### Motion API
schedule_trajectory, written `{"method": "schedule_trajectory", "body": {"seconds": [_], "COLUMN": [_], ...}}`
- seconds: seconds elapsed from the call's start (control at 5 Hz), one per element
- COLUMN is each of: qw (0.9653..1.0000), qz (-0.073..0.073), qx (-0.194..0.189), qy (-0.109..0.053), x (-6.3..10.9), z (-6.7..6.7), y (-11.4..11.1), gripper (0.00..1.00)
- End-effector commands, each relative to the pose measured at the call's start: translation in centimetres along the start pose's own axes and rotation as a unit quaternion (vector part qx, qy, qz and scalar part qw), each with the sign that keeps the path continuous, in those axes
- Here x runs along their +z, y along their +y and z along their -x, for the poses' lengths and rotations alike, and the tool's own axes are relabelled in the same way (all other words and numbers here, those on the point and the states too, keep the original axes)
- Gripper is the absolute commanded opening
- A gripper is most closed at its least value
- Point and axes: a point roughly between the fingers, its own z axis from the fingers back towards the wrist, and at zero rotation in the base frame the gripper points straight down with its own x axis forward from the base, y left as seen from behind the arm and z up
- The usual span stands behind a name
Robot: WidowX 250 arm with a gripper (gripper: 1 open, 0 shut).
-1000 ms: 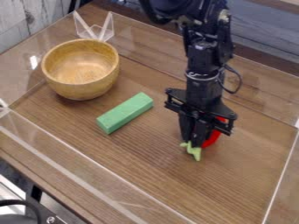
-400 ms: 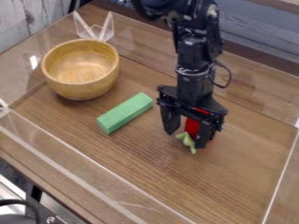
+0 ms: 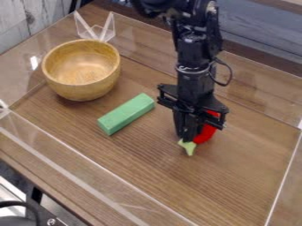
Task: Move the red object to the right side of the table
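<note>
The red object [image 3: 206,134], a small strawberry-like toy with a light green leafy end [image 3: 186,148], lies on the wooden table [image 3: 118,172] right of centre. My gripper [image 3: 192,134] points straight down onto it, fingers drawn together and shut on the toy. The red body shows just right of the fingers and the green end pokes out below them. The toy appears to rest at table level.
A green rectangular block [image 3: 126,113] lies just left of the gripper. A wooden bowl [image 3: 81,69] stands at the back left. Low clear acrylic walls [image 3: 283,190] edge the table, with a clear folded piece [image 3: 94,28] behind the bowl.
The jaws spread wide over the toy about half a second ago and have now closed on it. The hand has stayed low over the same spot.
</note>
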Motion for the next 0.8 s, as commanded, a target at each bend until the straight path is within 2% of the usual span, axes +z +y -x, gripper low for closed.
{"method": "schedule_trajectory", "body": {"seconds": [0.0,0.6], "qw": [0.9998,0.9998], "qz": [-0.001,-0.003], "qx": [0.005,0.012], "qy": [-0.021,-0.016], "x": [0.88,0.20], "z": [-0.77,-1.33], "y": [0.30,0.60], "gripper": [0.00,0.00]}}
